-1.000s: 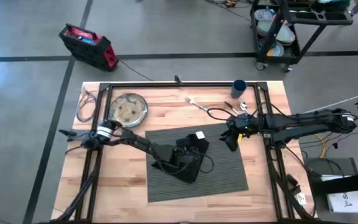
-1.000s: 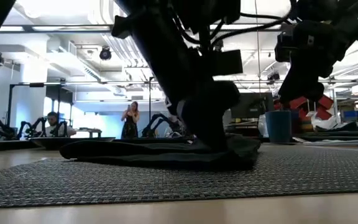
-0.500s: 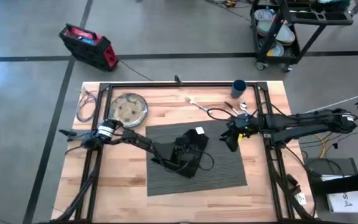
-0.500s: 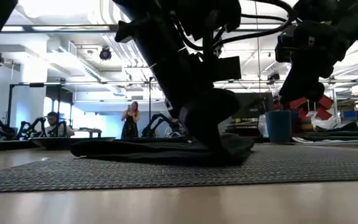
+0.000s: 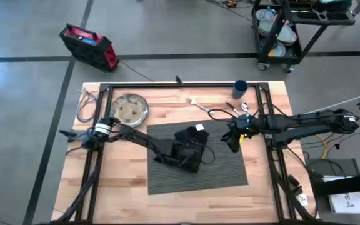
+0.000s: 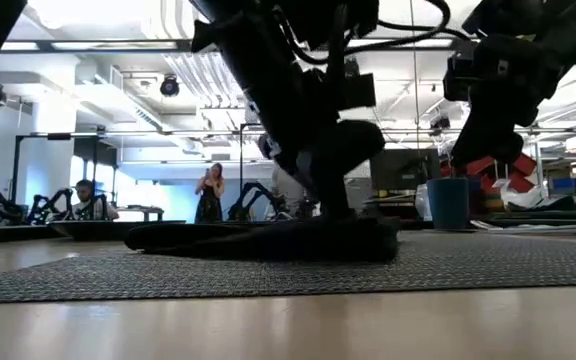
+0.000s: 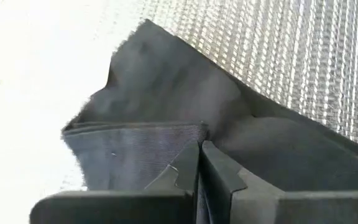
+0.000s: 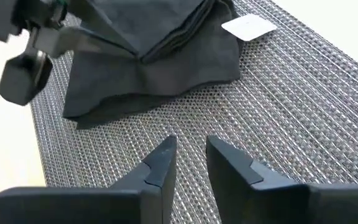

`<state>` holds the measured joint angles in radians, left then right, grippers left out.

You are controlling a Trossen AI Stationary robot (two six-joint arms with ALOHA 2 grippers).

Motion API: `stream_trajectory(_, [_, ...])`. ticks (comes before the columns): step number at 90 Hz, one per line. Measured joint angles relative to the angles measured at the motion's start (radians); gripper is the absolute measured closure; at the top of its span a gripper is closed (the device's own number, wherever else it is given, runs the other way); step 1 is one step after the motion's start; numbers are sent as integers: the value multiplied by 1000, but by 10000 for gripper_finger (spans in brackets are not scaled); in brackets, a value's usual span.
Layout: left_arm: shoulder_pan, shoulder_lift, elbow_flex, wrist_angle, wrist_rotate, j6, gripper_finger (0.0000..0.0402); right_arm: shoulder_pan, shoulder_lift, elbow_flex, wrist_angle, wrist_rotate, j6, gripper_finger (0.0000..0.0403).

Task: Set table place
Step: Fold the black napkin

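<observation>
The dark grey ribbed placemat point(image 5: 224, 169) lies in the middle of the wooden table point(image 5: 124, 181). A black cloth napkin point(image 5: 191, 145) lies crumpled on the mat's far half, with a white tag point(image 8: 247, 26) at its far edge. My left gripper point(image 5: 181, 151) is down on the napkin and shut on it. My right gripper point(image 8: 191, 155) hovers open over the mat's right far part, with nothing between its fingers. A round silvery plate point(image 5: 130, 109), cutlery point(image 5: 199, 104) and a dark blue cup point(image 5: 240, 89) rest on the table's far side. My left gripper pinches a folded edge of the napkin point(image 7: 188, 132) between its two fingers; several layers show there. The fingers come slanting down from the table's left. The napkin lies slack on the placemat point(image 7: 303, 56), bunched up around the fingers.
A bundle of cables point(image 5: 87, 105) lies at the table's far left corner. More cutlery point(image 5: 244, 107) lies next to the right arm. Black rails point(image 5: 186, 85) frame the tabletop. Bare wood shows left of the mat and along the near edge point(image 5: 186, 206).
My left gripper has moved toward the table's far edge, staying shut, and has dragged the napkin along the placemat that way. The placemat itself has slid a little toward the far edge too. My right gripper has kept still.
</observation>
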<state>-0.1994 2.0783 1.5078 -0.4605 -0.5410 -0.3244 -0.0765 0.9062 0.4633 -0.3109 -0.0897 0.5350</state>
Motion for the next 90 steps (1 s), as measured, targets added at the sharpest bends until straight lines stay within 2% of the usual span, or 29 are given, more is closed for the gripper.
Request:
stream_trajectory(11, [13, -14, 0, -11, 20, 12, 401, 0, 0, 0, 1, 0, -7, 341])
stream_trajectory(28, [23, 2, -4, 1, 196, 21, 387, 0, 0, 0, 1, 0, -11, 342])
stream_trajectory(34, [22, 13, -15, 8, 224, 16, 371, 0, 0, 0, 1, 0, -11, 338])
stream_trajectory(40, [22, 18, -26, 5, 211, -3, 352, 0, 0, 0, 0, 0, -11, 333])
stream_trajectory(55, [23, 18, -31, 17, 93, -28, 305, 0, 0, 0, 0, 1, -11, 321])
stream_trajectory(74, [24, 18, -31, 56, 81, -26, 261, 0, 0, 0, 0, 1, -11, 313])
stream_trajectory(90, [26, 29, -32, 64, 80, -26, 252, 0, 0, -1, 1, 1, -14, 322])
